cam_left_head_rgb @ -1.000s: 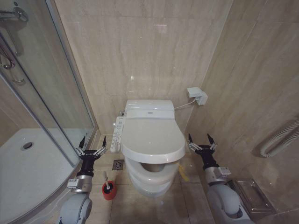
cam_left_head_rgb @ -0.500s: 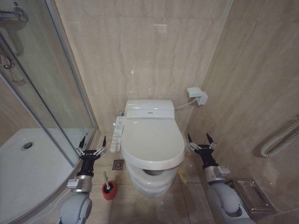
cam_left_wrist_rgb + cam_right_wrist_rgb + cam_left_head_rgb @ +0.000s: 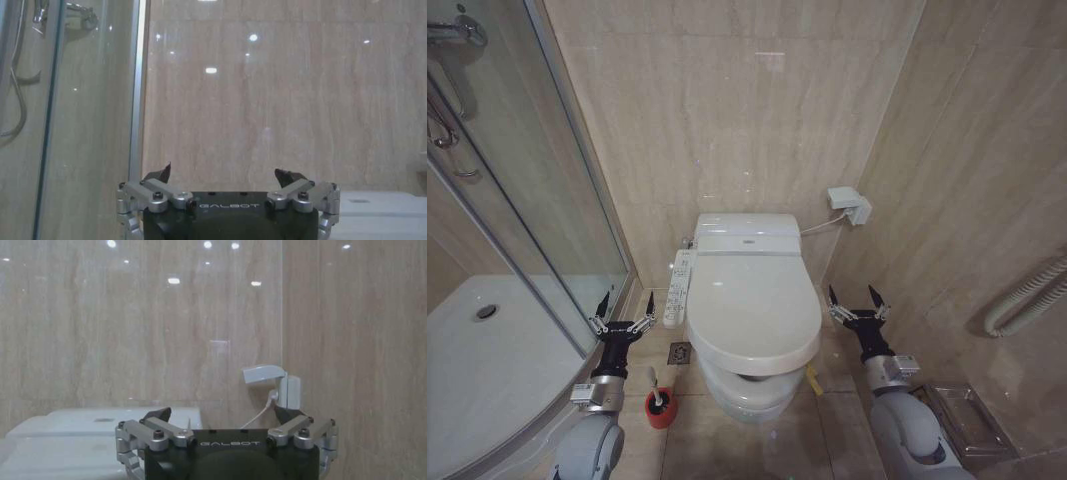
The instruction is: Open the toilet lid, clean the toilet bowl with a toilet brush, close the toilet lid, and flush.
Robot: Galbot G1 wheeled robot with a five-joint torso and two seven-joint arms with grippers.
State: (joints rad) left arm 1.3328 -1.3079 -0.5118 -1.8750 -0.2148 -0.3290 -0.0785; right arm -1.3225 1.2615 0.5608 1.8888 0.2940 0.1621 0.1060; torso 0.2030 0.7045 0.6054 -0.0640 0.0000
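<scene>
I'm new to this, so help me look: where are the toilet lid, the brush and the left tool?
lid [image 3: 752, 300], head view: middle of its top surface.
brush [image 3: 653, 381], head view: its white handle.
left tool [image 3: 624, 308], head view: midway between its fingertips.

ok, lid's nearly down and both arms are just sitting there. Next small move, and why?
Probably wait for the toilet lid to settle. It hangs tilted just above the toilet bowl, with a dark gap at its front edge. The left end effector and right end effector are both open, empty, either side of the bowl. The toilet brush stands in its red holder.
</scene>
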